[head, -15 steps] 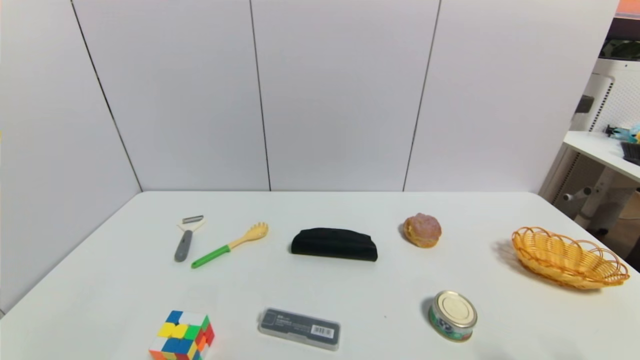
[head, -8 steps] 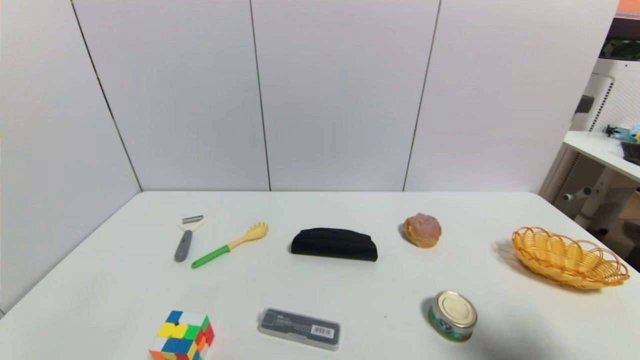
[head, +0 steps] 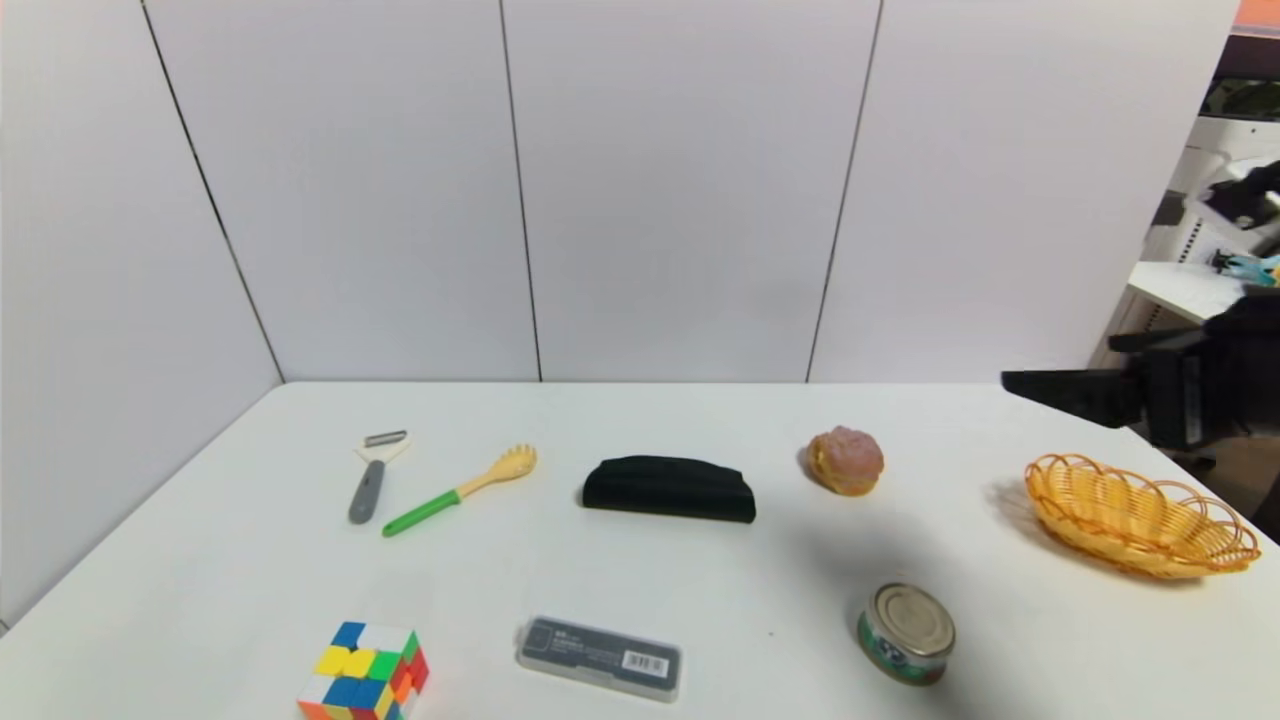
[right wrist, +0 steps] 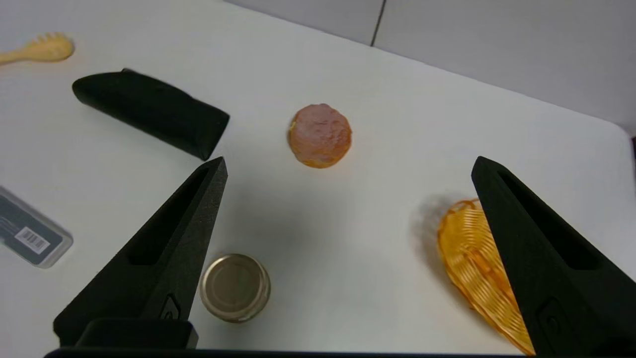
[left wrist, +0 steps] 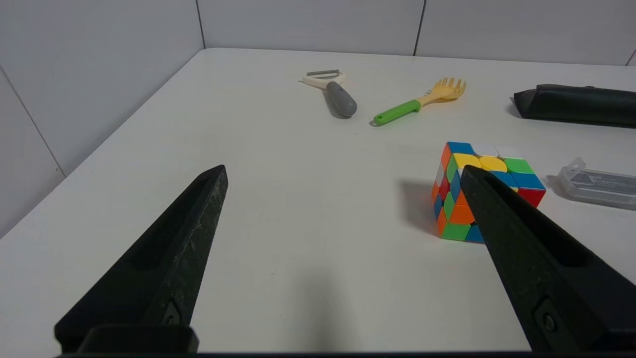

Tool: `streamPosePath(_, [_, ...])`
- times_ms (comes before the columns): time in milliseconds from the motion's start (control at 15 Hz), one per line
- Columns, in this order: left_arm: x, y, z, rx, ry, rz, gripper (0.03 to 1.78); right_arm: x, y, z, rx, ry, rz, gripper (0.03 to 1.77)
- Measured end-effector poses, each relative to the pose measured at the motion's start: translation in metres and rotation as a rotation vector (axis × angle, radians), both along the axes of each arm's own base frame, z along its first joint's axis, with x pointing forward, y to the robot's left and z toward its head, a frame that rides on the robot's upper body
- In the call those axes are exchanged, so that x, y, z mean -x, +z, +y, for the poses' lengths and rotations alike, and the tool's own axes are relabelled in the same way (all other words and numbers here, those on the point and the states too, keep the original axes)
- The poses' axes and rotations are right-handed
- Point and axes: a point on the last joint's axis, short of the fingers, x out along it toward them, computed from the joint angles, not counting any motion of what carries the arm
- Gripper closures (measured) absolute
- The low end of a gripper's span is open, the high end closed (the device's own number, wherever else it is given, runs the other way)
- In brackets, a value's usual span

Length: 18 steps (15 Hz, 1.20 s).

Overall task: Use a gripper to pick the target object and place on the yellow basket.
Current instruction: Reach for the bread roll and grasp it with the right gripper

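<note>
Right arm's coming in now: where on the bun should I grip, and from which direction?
Come straight down from above with the open right gripper and close across the bun's widest middle, below its cracked top. It sits round and alone on the table, sides clear of the black pouch and can.

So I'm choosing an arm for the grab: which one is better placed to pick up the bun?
Right. The right gripper hangs open to the right of the bun, with the yellow basket on that side. The left gripper, also open, sits by the puzzle cube, far from both.
</note>
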Motion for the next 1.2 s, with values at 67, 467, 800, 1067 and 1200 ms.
streamPosePath(67, [0.000,0.000,0.000,0.000,0.000,0.000,0.12,-0.012,-0.004,0.004,-0.001,0.020,0.031,0.10])
streamPosePath(467, [0.000,0.000,0.000,0.000,0.000,0.000,0.12,-0.077,-0.022,0.022,0.003,0.021,0.224,0.10])
streamPosePath(800, [0.000,0.000,0.000,0.000,0.000,0.000,0.12,-0.121,-0.037,0.034,0.024,0.010,0.391,0.10])
streamPosePath(1067, [0.000,0.000,0.000,0.000,0.000,0.000,0.12,-0.159,-0.064,0.049,0.041,-0.017,0.505,0.10])
streamPosePath(1200, [0.000,0.000,0.000,0.000,0.000,0.000,0.12,-0.174,-0.080,0.053,0.050,-0.026,0.549,0.10])
